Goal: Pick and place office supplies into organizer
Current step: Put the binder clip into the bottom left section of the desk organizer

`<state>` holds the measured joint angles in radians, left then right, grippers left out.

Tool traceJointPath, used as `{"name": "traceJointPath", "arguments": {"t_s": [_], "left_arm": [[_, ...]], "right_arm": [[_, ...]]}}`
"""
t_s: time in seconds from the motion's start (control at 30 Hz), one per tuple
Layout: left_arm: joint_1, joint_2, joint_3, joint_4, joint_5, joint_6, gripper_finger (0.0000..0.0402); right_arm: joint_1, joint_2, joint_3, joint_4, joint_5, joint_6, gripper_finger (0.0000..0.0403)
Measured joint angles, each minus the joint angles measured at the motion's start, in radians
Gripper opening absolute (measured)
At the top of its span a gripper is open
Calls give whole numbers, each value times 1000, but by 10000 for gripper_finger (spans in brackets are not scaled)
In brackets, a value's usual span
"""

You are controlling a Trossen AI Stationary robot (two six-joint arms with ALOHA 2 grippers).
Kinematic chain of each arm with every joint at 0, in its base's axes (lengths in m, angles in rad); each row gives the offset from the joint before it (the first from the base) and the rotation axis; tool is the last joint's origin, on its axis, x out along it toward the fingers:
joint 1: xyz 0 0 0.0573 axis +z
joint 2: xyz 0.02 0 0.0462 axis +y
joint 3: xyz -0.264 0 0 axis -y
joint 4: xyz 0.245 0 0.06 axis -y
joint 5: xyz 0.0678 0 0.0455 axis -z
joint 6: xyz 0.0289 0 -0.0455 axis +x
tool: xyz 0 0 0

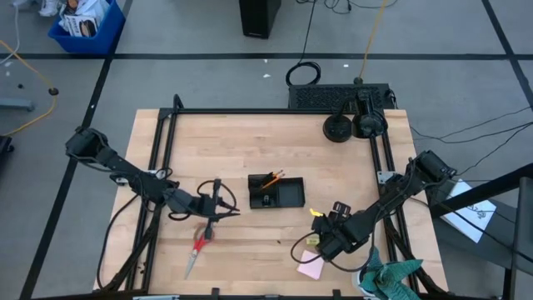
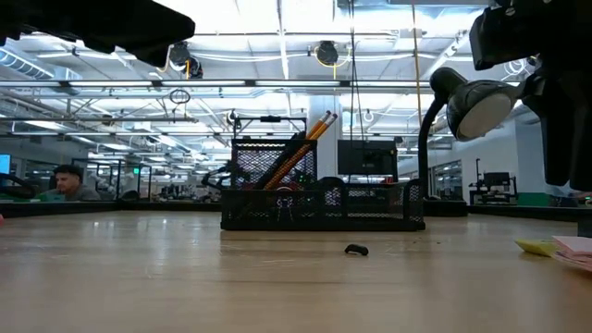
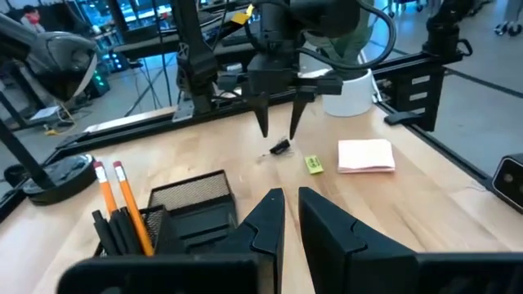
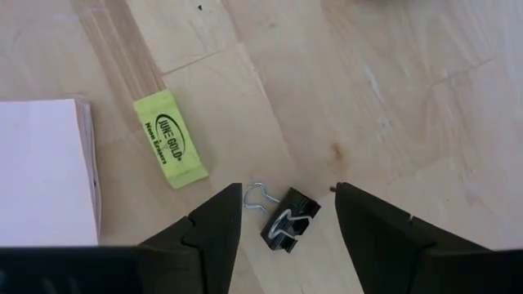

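At table centre, organizer (image 1: pixel 287 196) holding orange pencils (image 1: pixel 272 177), right pincer (image 4: pixel 288 214) released over binder clip (image 4: pixel 288 220), left pincer (image 3: pixel 290 214) nearly clenched, empty.

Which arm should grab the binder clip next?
Right. The right gripper hovers open just above the binder clip, fingers on either side of it. The left gripper sits empty and nearly closed near the scissors, farther from the clip.

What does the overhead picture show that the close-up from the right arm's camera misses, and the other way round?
Only the high view shows the organizer with orange pencils, the red-handled scissors, the teal cloth and the left gripper. Only the right wrist view shows the binder clip lying between the open fingers, and the print on the yellow eraser. Both show the pink sticky-note pad and the wooden table.
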<state>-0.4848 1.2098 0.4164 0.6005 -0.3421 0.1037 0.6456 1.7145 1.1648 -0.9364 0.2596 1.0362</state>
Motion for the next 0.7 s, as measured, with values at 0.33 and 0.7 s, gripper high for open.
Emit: {"name": "traceJointPath", "arguments": {"t_s": [0.33,0.7], "left_arm": [[0,0,0,-29,1,23,47],[0,0,0,-32,2,22,47]], "right_arm": [[0,0,0,-56,-14,19,189],[0,0,-18,-44,-55,62,189]]}}
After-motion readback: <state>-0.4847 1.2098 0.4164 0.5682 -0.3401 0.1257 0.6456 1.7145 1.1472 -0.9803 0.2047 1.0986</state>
